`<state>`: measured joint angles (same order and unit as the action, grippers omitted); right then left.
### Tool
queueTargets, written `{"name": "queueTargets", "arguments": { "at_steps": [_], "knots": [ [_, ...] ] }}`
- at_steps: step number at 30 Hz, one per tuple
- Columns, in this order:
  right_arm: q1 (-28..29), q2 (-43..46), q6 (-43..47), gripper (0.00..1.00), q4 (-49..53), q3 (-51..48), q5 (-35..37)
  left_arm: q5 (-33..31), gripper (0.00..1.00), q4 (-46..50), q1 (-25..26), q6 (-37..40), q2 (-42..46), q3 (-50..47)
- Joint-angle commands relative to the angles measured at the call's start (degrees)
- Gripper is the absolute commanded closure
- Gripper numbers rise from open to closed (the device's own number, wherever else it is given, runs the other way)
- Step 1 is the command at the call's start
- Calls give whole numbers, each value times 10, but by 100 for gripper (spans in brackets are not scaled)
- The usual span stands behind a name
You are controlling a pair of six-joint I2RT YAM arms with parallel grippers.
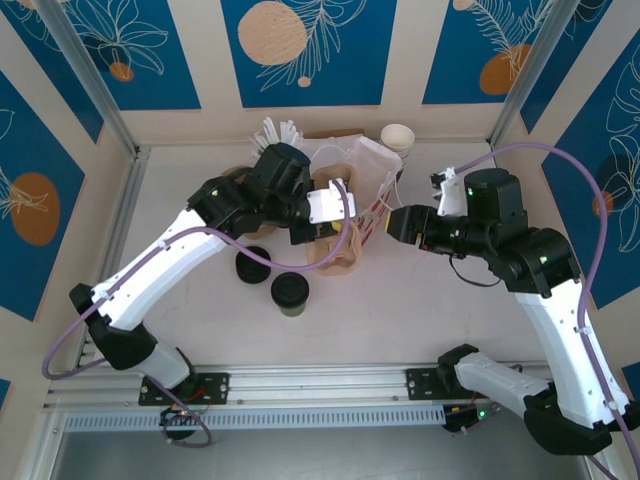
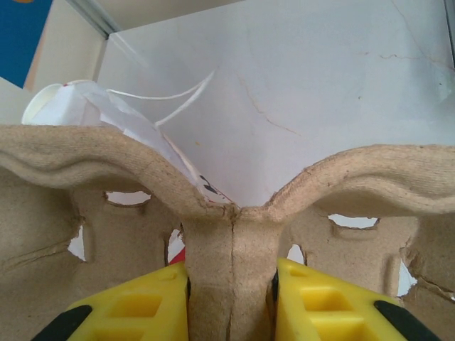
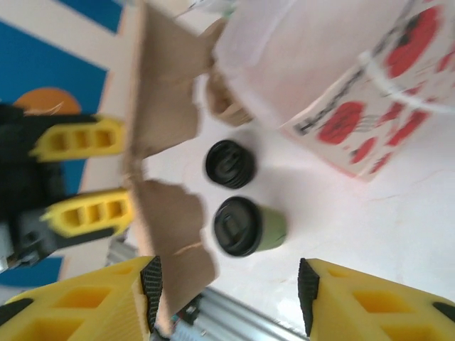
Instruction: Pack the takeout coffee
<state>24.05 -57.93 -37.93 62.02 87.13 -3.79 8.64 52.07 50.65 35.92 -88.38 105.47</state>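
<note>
The takeout coffee [image 1: 290,294], a short olive-brown cup with a black lid, stands on the table in front of the left arm; in the right wrist view the coffee [image 3: 250,226] is beyond the open fingers. My left gripper [image 1: 330,228] is shut on the middle ridge of a brown pulp cup carrier [image 1: 340,258]. In the left wrist view the gripper [image 2: 231,298] pinches that ridge of the carrier [image 2: 355,181] between yellow fingers. My right gripper [image 1: 380,228] is open beside the carrier and the red-and-white bag [image 1: 362,165]. The right gripper [image 3: 229,295] holds nothing, with the carrier's edge [image 3: 174,220] next to its left finger.
A low stack of black lids [image 1: 253,264] sits left of the coffee, and the lids [image 3: 229,163] lie just past it in the right wrist view. Pale cups [image 1: 397,137] and white straws [image 1: 280,130] stand at the back wall. The bag [image 3: 370,114] lies at the upper right.
</note>
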Motion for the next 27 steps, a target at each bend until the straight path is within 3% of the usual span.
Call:
{"name": "queueTargets", "arguments": {
  "at_steps": [1, 5, 15, 25, 27],
  "knots": [
    [-5, -44, -8, 39, 25, 26, 119, -12, 72, -17, -8, -10, 28, 2],
    [-9, -100, -24, 33, 2, 46, 159, -12, 72, -18, -11, -14, 33, 6],
    [-27, -226, -46, 32, -40, 73, 176, -4, 70, -34, -13, -23, 47, 1],
    [-37, -303, -42, 41, -65, 80, 146, 16, 70, -57, -13, -35, 56, 5],
    [-38, -316, -39, 46, -61, 86, 143, 19, 70, -59, -13, -36, 57, 7]
  ]
}}
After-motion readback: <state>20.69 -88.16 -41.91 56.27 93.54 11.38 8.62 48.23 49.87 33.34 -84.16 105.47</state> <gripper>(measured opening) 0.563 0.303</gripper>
